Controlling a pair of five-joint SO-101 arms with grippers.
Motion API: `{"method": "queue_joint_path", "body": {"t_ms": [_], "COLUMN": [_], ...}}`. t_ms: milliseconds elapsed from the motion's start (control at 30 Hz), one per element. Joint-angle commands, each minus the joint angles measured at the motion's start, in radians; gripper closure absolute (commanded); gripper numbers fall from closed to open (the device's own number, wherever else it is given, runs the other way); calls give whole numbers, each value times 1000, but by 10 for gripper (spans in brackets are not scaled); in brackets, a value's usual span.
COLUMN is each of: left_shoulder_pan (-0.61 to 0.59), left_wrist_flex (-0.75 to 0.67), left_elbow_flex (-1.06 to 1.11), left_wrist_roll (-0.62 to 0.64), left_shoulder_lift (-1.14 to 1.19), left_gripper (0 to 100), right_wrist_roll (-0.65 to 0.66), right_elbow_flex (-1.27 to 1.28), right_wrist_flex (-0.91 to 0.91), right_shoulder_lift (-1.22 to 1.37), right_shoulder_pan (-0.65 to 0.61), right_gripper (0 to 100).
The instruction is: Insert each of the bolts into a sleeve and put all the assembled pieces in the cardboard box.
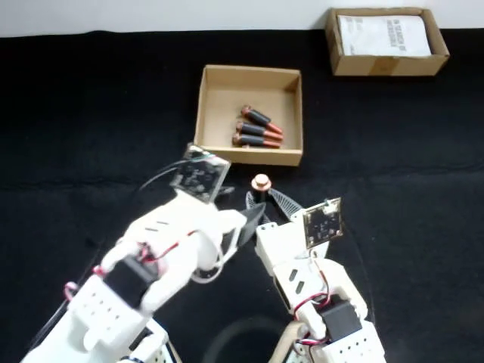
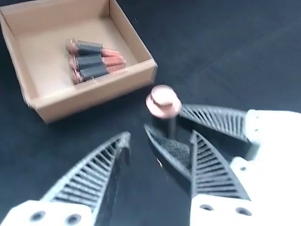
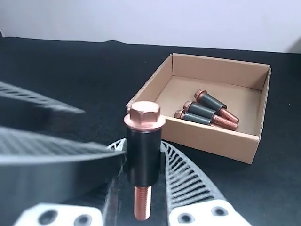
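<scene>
An assembled piece, a copper bolt (image 3: 143, 114) standing upright in a black sleeve (image 3: 142, 157), is held well above the black table, in front of the cardboard box (image 1: 212, 113). My right gripper (image 3: 141, 147) is shut on the sleeve, and the bolt's threaded end sticks out below. My left gripper (image 2: 160, 136) is open right beside it, its fingers (image 2: 91, 176) on either side of the right gripper's near finger. In the high view the bolt head (image 1: 261, 182) shows between both grippers. Three assembled pieces (image 1: 258, 127) lie in the box.
A second cardboard box (image 1: 386, 64) holding a printed sheet stands at the back right corner. The black cloth covers the table (image 1: 91, 113). Both arms crowd the near middle, just short of the box's front wall (image 2: 94, 96).
</scene>
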Motion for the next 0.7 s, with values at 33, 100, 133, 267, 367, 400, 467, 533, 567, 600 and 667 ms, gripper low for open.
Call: {"method": "queue_joint_path", "body": {"t_ms": [33,100,133,267,367,400,467,533,567,600,667], "left_shoulder_pan": [90,97,94,64,-24,-68,-157,-229,-263,-300,-375], "left_wrist_flex": [176,216,227,252,255,255,255,255,256,255,255], "left_elbow_flex": [-19,-1,13,88,134,147,170,202,214,225,240], "left_wrist_roll": [-8,-8,-8,-8,-8,-8,-11,-68,-107,-140,-167], "left_shoulder_lift": [-160,-217,-246,-366,-472,-509,-570,-621,-631,-633,-628], "left_gripper": [809,870,911,978,992,992,991,991,991,991,991], "right_wrist_roll": [-3,-3,-3,-3,21,21,23,23,23,23,26], "right_elbow_flex": [-42,-61,-77,-166,-263,-305,-398,-493,-541,-590,-693], "right_wrist_flex": [-2,-2,-1,8,51,62,87,102,107,113,139], "right_shoulder_lift": [-5,-5,-4,-1,70,110,206,315,372,430,550], "right_shoulder_pan": [7,21,31,47,47,48,48,48,48,48,47], "right_gripper": [991,991,991,991,991,991,991,991,991,991,991]}}
